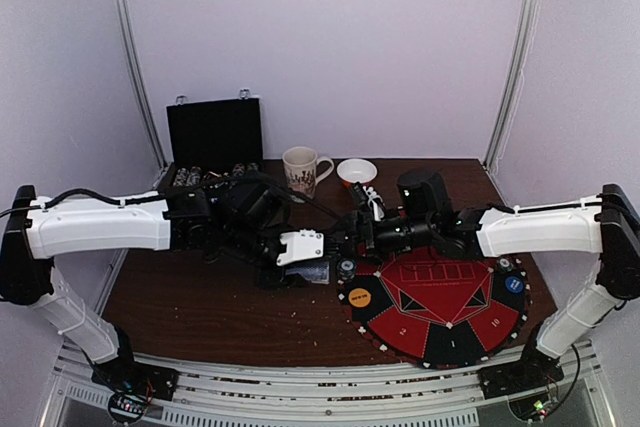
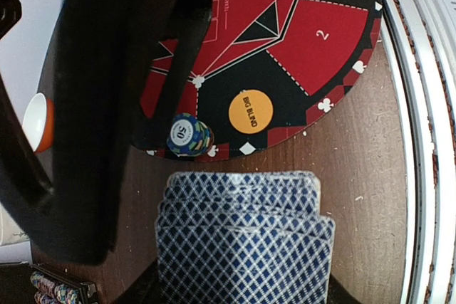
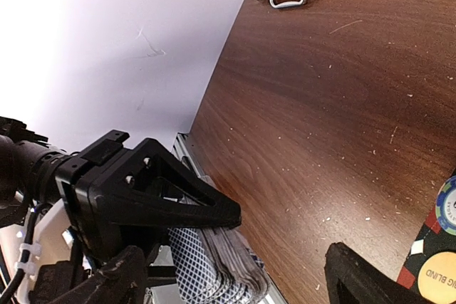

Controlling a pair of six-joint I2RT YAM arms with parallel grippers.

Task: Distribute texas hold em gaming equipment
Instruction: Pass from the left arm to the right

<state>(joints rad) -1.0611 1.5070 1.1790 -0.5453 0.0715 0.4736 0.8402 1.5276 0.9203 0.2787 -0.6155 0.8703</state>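
- Left end effector is gripping a fanned pack of cards, backs showing, with its jaws closed onto the pack. The fan is hanging above the worktop, just off the mat on the mat's left-arm side.
- Right end effector is standing with its jaws wide apart and holding nothing. It is poised just beside the fan, by the same edge of the mat. Cannot tell whether it is touching the cards.
- Chip stack is sitting on the mat's rim nearest the fan.
- Orange disc, marked BIG BLIND, is lying on the mat just beside the stack.
- Blue disc is lying on the mat's opposite rim.
- Case is standing open, well apart from the mat on its far left.
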